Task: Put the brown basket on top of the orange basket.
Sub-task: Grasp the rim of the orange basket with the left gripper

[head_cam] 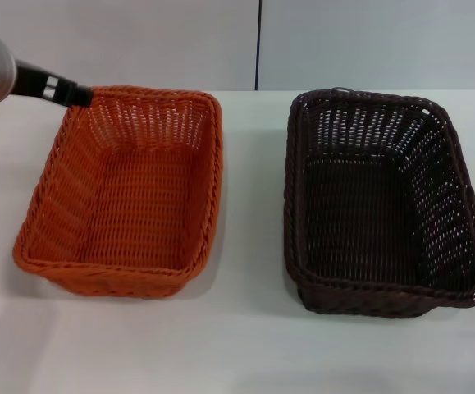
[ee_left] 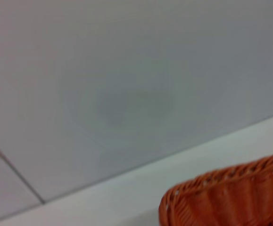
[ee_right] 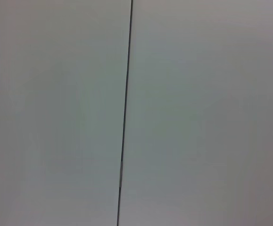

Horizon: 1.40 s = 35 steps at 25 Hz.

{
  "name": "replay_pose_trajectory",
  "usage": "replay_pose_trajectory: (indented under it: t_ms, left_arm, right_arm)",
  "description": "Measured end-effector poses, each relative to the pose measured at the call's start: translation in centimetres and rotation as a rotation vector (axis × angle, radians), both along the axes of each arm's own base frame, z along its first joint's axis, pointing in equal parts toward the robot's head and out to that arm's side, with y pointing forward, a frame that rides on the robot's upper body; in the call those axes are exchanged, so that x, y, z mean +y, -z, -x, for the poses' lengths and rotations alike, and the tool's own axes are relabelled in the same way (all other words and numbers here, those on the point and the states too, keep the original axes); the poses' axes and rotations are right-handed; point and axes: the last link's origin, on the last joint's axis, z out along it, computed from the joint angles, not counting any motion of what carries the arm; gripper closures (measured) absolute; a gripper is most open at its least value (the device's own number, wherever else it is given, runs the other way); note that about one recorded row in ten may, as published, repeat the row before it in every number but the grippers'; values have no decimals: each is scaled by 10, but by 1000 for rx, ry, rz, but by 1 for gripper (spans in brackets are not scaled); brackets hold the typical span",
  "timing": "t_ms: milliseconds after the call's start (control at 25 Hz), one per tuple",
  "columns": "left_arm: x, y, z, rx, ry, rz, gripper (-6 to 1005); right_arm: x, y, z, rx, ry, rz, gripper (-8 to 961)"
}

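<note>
Soft, even light from overhead fills the room; the white table point(head_cam: 245, 353) is bright without glare. The orange basket point(head_cam: 126, 193) and the brown basket point(head_cam: 381, 205) throw only faint shadows at their bases. The left wrist view is blurred, the orange rim out of focus. The right wrist view is flat grey.

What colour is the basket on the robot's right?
Dark brown, almost black; the brown basket shows best in the head view.

orange basket point(head_cam: 122, 193) left, brown basket point(head_cam: 381, 201) right, apart.
</note>
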Motion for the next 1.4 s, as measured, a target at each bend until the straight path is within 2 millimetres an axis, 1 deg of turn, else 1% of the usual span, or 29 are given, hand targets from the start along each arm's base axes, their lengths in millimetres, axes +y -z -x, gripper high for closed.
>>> replay_pose_trajectory:
  t_ms: [120,480,520,640,1120,1240,1400]
  left_arm:
    - [0,3,12,-2,-62,28,232]
    - [-2,17,28,-3,-131,79,242]
    - [-3,22,34,-4,-154,93,244]
    - [-3,27,41,-2,-174,105,247]
    - [10,53,70,6,-235,136,261]
    - [12,56,74,11,-246,144,264]
    - [13,56,75,19,-246,142,269]
  right_arm:
    - [0,1,-1,1,3,8,129]
    - [3,1,-1,-7,1,21,129]
    - [4,0,-1,-8,1,21,129]
    - [4,0,-1,-9,2,24,129]
    - [5,0,-4,-18,9,33,129]
    - [5,0,-4,-18,9,33,129]
    - [5,0,-3,-18,7,33,129]
